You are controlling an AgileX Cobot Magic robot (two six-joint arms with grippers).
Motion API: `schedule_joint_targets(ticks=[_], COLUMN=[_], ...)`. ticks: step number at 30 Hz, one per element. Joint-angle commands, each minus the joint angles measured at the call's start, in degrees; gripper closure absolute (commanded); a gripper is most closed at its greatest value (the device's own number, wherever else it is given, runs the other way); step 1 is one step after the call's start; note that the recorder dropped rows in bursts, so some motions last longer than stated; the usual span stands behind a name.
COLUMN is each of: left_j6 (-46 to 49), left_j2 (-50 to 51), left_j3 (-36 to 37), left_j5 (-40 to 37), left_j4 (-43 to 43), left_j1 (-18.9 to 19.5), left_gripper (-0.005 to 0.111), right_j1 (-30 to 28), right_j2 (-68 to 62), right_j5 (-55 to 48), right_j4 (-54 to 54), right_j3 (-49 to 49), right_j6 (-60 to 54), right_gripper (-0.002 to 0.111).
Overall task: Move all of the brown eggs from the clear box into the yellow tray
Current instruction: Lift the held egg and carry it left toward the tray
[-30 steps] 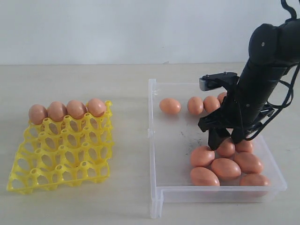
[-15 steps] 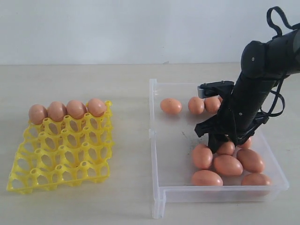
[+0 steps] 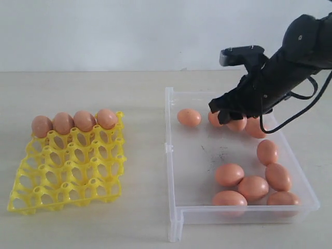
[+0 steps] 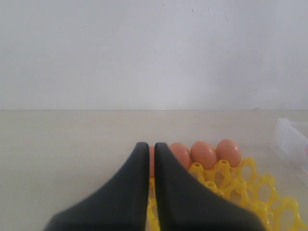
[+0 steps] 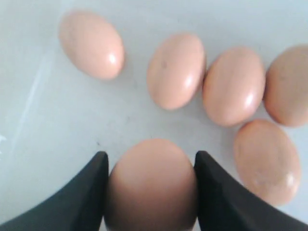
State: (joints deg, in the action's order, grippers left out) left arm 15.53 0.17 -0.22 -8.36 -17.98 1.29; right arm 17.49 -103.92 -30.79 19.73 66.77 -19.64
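Plain white wall [image 3: 129, 31] backs a beige worktop [image 3: 104, 88]. At the left of the exterior view sits the tray [image 3: 67, 174]. Four eggs [image 3: 74, 120] stand side by side in its far row, and the other cups are bare. At the right lies the box [image 3: 194, 155], well apart from the tray, with dark scuffs on its floor.

Six eggs rest in the lower right of the box. Five are bunched near the front wall and one sits a little farther back, beside the right wall. More lie along the far wall: one alone toward the left, the others close together and partly hidden behind the arm.

The right gripper [image 5: 150, 154] hangs above that far row, in the upper right of the exterior view. It is pinching one egg [image 5: 151, 185] between its two dark fingers [image 5: 86, 192], one finger on each side. The wrist view shows the box floor and five loose eggs beyond it.

The left gripper [image 4: 149, 145] has its fingers pressed together with only a thin slit between them and holds nothing. It is held back from the tray, pointing toward the filled row.
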Motion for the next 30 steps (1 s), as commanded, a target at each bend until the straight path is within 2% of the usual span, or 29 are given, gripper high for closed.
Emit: schedule_joint_targets(ticks=[1, 5, 7, 9, 14, 17, 21, 24, 27, 30], left_j6=[0.01, 0.01, 0.01, 0.01, 0.01, 0.01, 0.01, 0.01, 0.01, 0.01], left_j2=[-0.17, -0.17, -0.17, -0.17, -0.17, -0.17, -0.17, -0.17, -0.17, -0.17], left_j3=[0.22, 0.22, 0.22, 0.22, 0.22, 0.22, 0.22, 0.22, 0.22, 0.22], left_j5=[0.83, 0.83, 0.83, 0.83, 0.83, 0.83, 0.83, 0.83, 0.83, 0.83], left_j4=[-0.3, -0.3, -0.3, -0.3, -0.3, -0.3, -0.3, -0.3, -0.3, -0.3], left_j1=[0.12, 0.12, 0.12, 0.12, 0.12, 0.12, 0.12, 0.12, 0.12, 0.12], left_gripper=[0.103, 0.103, 0.103, 0.103, 0.103, 0.103, 0.103, 0.103, 0.103, 0.103], right_j1=[0.22, 3.96, 6.75, 10.15, 21.17, 25.9, 29.45, 29.88, 29.88, 29.88], right_j2=[5.48, 8.91, 9.17, 9.17, 9.17, 9.17, 8.39, 6.14, 2.89, -1.05], right_j5=[9.71, 20.91, 23.76, 26.92, 42.57, 51.23, 63.65, 73.32, 82.99, 87.46], right_j4=[15.83, 31.04, 34.47, 35.31, 34.37, 25.78, 4.03, -14.95, -27.12, -30.61], right_j3=[-5.08, -10.04, -10.32, -10.18, -10.18, -10.18, -10.18, -10.18, -10.18, -10.09], right_j6=[-15.46, -30.09, -34.65, -36.87, -37.96, -28.5, 0.82, 19.3, 27.91, 29.64], right_gripper=[0.109, 0.109, 0.109, 0.109, 0.109, 0.109, 0.109, 0.109, 0.109, 0.109])
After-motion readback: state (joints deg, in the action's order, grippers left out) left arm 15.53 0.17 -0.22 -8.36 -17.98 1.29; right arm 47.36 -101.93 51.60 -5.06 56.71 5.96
